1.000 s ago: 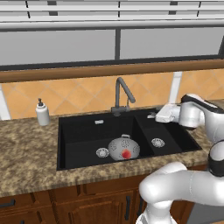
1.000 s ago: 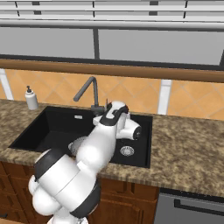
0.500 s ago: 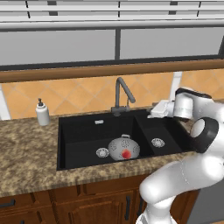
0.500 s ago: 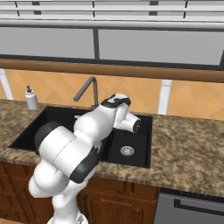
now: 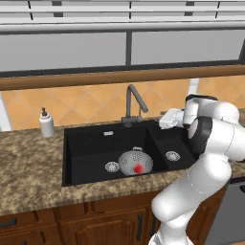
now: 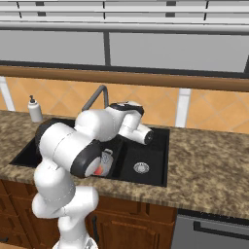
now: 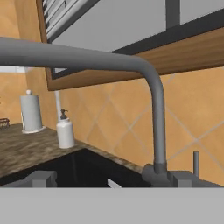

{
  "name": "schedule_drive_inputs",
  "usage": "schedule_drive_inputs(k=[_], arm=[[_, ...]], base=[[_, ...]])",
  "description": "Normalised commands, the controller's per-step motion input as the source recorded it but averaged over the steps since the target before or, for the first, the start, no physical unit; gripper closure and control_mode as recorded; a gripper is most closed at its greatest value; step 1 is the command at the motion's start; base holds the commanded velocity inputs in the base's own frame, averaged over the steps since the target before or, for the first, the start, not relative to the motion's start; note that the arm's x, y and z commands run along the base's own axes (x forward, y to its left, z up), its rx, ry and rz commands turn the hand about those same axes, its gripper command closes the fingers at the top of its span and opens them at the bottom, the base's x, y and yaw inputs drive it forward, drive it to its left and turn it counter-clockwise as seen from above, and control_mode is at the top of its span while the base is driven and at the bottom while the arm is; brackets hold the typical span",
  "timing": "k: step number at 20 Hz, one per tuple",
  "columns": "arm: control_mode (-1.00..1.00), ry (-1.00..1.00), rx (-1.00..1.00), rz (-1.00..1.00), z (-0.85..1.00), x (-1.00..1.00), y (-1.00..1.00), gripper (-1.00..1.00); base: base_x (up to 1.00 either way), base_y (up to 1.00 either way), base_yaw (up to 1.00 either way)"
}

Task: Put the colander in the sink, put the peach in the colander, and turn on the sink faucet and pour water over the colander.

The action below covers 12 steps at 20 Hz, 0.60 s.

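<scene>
Peach in colander (in sink)

A glossy white robot arm made of thick, rounded, tube-like segments. Dark grey to black bands ring its joints, the widest circling a bulbous elbow. The body widens into a smooth white column at the bottom. The wrist ends in a boxy white hand section.

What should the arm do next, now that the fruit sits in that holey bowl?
Probably reach its open gripper toward the sink faucet lever: the peach already lies in the colander in the sink, and no water runs.
</scene>
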Motion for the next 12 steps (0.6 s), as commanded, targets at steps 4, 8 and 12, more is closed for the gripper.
schedule_drive_inputs(k=[4, 8, 12], arm=[[-1.00, -0.04, -0.04, 0.00, 0.00, 0.16, 0.15, -1.00], [-1.00, -0.02, -0.05, -0.01, 0.00, 0.23, 0.15, -1.00], [-1.00, 0.00, -0.03, 0.00, -0.04, 0.27, 0.15, -1.00]], base=[[0.00, 0.00, 0.00], [0.00, 0.00, 0.00], [0.00, 0.00, 0.00]])
